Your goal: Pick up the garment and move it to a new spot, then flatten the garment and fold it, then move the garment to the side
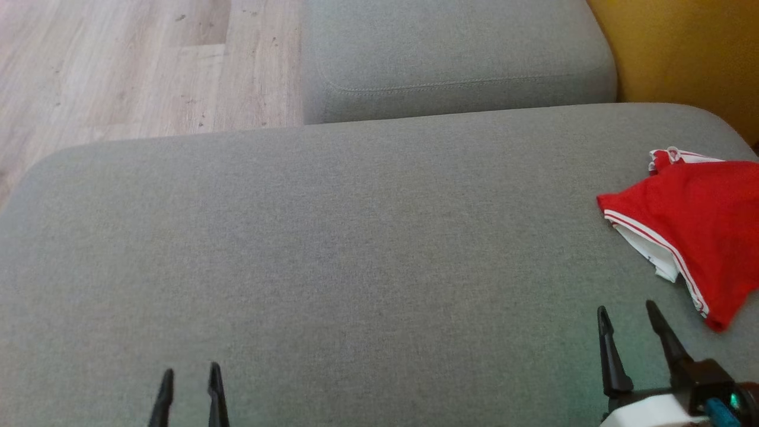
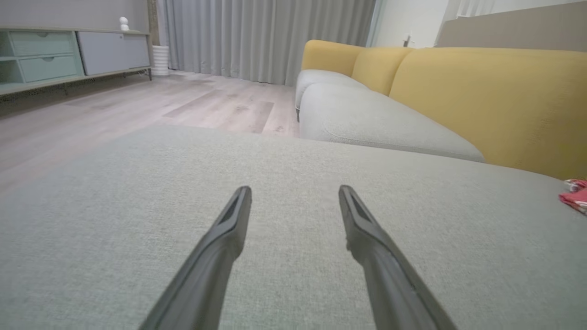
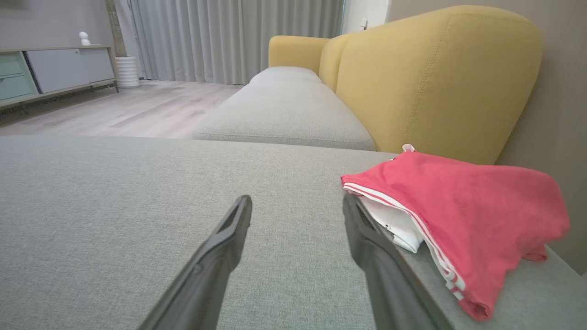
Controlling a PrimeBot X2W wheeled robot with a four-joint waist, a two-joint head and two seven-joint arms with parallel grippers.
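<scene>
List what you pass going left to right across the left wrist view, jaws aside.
Cabinet with green drawers → white ribbed pot → grey curtains → yellow sofa backrest → red garment, at the right edge.

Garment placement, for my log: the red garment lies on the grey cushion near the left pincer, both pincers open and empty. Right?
No: the head view shows the red garment on the grey cushion near the right pincer, not the left pincer; both pincers are open and empty.
</scene>
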